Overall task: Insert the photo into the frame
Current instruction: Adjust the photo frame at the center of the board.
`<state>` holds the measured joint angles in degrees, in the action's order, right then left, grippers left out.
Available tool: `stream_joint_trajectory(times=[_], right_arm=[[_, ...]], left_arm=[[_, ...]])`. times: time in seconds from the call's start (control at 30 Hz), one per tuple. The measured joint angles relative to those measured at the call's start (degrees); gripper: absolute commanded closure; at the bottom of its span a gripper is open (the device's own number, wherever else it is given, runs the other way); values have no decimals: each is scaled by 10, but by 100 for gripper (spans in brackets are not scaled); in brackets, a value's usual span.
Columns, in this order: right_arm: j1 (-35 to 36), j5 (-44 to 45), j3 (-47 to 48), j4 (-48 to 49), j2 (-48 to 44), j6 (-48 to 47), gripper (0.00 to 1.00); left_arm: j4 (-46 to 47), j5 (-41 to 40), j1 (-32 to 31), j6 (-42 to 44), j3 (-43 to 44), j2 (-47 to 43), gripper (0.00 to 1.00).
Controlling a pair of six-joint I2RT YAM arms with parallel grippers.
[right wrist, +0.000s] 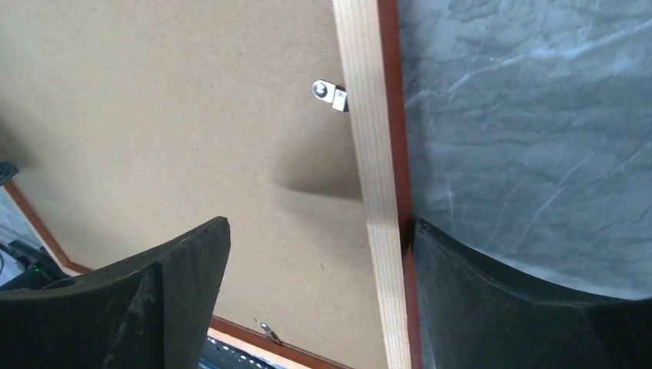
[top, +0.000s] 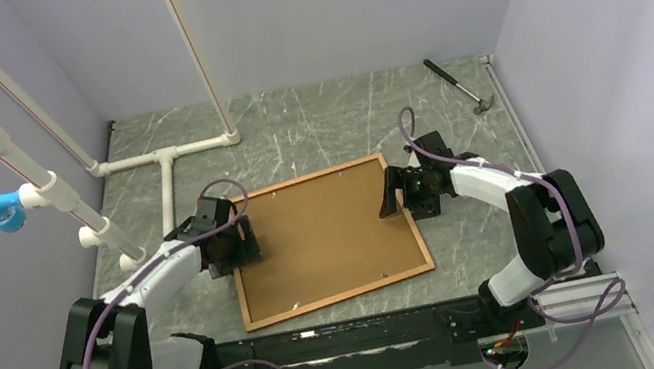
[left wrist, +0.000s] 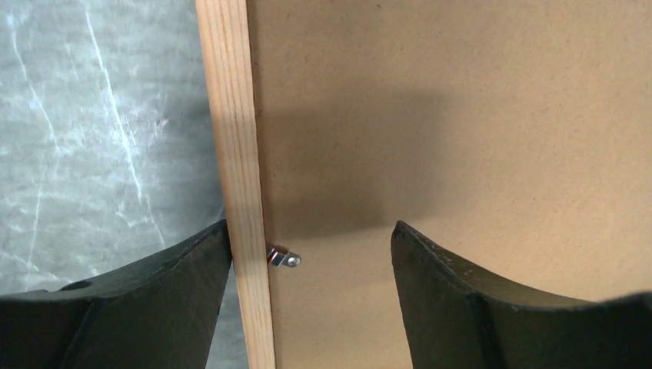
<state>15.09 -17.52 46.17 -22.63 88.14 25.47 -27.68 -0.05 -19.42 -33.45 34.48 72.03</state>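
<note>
Straddling opposite short rails of the frame (top: pixel 343 295), both arms sit low over the grey marbled bench (top: pixel 323 124). The frame lies back-up near the middle of the bench, with the brown fibreboard backing panel (top: pixel 327 235) seated inside its rails. The photo shows in no view. It may lie under the panel, but that cannot be told from here.

The left end effector (left wrist: pixel 309 231) is spread wide. Its outer finger touches the outside of the pale rail, and its inner finger hangs over the panel, well apart from the rail. The right end effector (right wrist: pixel 319 224) is spread just as wide, with one finger against the reddish outer face of its rail and the other over the panel. Neither holds anything.

A small metal retaining tab (left wrist: pixel 284 259) on the left rail reaches onto the panel, and another tab (right wrist: pixel 329 94) does the same on the right. In my judgement the panel is therefore pinned in place.

The risks come mostly from the thin rails.
- If one side closes before the other, it could shove the frame sideways across the bench.
- A pinch on so narrow a rail may slip or twist.
- An uneven lift would rack the frame and could spring a tab, dropping the panel.
- The inner fingers could also drag across the fibreboard and press it out of its seat.

A hammer (top: pixel 460 85) lies at the far right, well clear.
</note>
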Motion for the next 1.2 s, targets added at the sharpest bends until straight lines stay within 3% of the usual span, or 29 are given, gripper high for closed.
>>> stream_joint_trajectory(times=[0.33, 0.57, 0.8, 1.07, 1.2], right_arm=[[2, -26, -53, 51, -41, 46, 13], [29, -28, -42, 78, -24, 90, 2], [59, -29, -53, 43, -48, 95, 5], [68, 30, -84, -52, -118, 96, 15], [102, 57, -84, -87, -118, 102, 26]], left_arm=[[-17, -3, 13, 23, 85, 94, 20], [-74, -78, 14, 57, 159, 108, 6], [-96, -83, 3, 71, 158, -38, 1], [-75, 9, -3, 82, 76, -241, 1], [-59, 72, -6, 88, 54, -296, 1]])
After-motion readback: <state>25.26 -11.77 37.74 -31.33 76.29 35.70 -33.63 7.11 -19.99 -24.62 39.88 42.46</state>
